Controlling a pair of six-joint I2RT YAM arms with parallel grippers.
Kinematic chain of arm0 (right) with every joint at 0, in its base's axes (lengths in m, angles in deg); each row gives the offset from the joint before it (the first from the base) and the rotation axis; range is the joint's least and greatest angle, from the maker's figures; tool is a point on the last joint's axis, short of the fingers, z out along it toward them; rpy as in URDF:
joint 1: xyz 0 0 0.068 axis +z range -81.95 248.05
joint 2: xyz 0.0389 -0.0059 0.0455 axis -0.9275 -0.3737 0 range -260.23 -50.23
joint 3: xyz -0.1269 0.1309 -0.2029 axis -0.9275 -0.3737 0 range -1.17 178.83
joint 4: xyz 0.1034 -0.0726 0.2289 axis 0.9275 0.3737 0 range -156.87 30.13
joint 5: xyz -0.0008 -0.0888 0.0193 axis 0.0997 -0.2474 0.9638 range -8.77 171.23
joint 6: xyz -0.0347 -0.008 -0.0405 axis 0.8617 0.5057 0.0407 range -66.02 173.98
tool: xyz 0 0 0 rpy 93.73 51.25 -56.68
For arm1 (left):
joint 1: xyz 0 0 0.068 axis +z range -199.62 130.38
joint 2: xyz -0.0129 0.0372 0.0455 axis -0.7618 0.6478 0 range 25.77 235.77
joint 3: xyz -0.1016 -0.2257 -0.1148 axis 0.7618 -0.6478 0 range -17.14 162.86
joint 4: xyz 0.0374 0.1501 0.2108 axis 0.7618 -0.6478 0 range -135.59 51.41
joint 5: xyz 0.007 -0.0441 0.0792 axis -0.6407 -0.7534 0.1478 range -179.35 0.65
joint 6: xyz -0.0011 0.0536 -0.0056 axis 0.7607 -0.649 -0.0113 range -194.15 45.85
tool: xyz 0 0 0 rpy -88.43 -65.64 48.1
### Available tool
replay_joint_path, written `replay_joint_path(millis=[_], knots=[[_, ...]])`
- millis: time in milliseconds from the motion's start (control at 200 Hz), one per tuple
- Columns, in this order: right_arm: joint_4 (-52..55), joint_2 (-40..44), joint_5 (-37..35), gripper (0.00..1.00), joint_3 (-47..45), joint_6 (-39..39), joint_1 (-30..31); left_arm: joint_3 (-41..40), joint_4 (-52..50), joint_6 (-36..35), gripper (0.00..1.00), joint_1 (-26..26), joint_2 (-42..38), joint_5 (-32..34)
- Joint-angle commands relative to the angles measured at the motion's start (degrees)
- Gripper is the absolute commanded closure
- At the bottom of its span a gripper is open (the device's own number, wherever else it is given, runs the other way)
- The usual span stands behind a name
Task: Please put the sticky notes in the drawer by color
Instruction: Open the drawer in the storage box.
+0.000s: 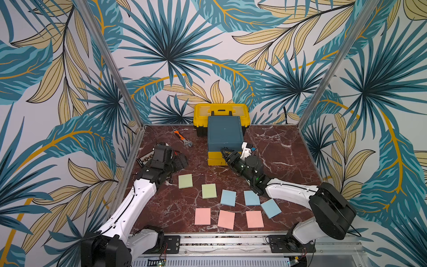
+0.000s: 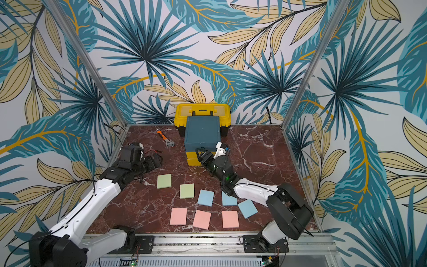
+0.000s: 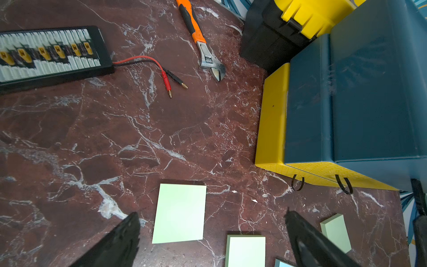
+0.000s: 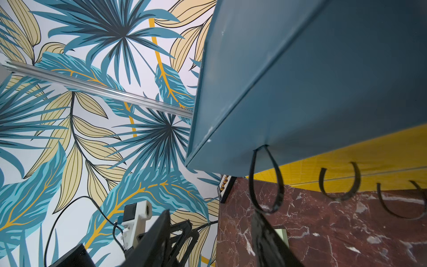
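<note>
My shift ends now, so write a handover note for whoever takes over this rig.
Left gripper: open, empty, above the table by the green pads.
Right gripper: open, at the top pull of the drawer, one finger against the loop; hooked or not, unclear.
Pads: all nine lie on the table, three green pads, three blue pads, three pink pads.
Done: nothing stored.
Left: open drawers, sort all pads by colour.

Bare marble tabletop [image 1: 277,148] between drawer [image 1: 225,134] and sticky notes [image 1: 209,190] — open lane, wrench [image 1: 183,139] and toolbox [image 1: 221,108] crowding the rear
</note>
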Motion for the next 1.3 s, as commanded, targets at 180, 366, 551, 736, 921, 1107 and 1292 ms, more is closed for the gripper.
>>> replay_joint_path(millis=[180, 366, 551, 736, 921, 1107, 1292], knots=[[-2.34, -2.37, 0.09, 0.45, 0.05, -1.0, -0.5, -0.03, 0.46, -1.03, 0.0, -0.22, -0.92, 0.38], [-1.98, -1.27, -1.24, 0.46, -1.08, 0.36, -1.74, -0.21, 0.6, -1.0, 0.0, -0.27, -0.84, 0.25], [-2.67, -1.97, -0.77, 0.49, -1.12, 0.37, -3.03, -0.2, 0.6, -0.86, 0.0, -0.24, -0.75, 0.3], [-5.04, -3.92, -0.04, 0.51, -1.02, -0.16, -3.41, -0.29, 0.6, -0.89, 0.0, -0.26, -0.66, 0.58], [-6.74, -5.6, 0.54, 0.52, 0.09, -1.45, -3.47, -0.46, 0.77, -0.77, 0.0, -0.27, -0.36, 0.65], [-7.24, -7.31, 1.12, 0.53, 1.54, -2.09, -3.54, -0.38, 0.77, -1.03, 0.0, -0.27, -0.12, 0.59], [-7.51, -7.73, 0.36, 0.53, 1.64, -1.52, -3.72, -0.77, 0.6, -1.07, 0.0, -0.18, -0.75, 0.78]])
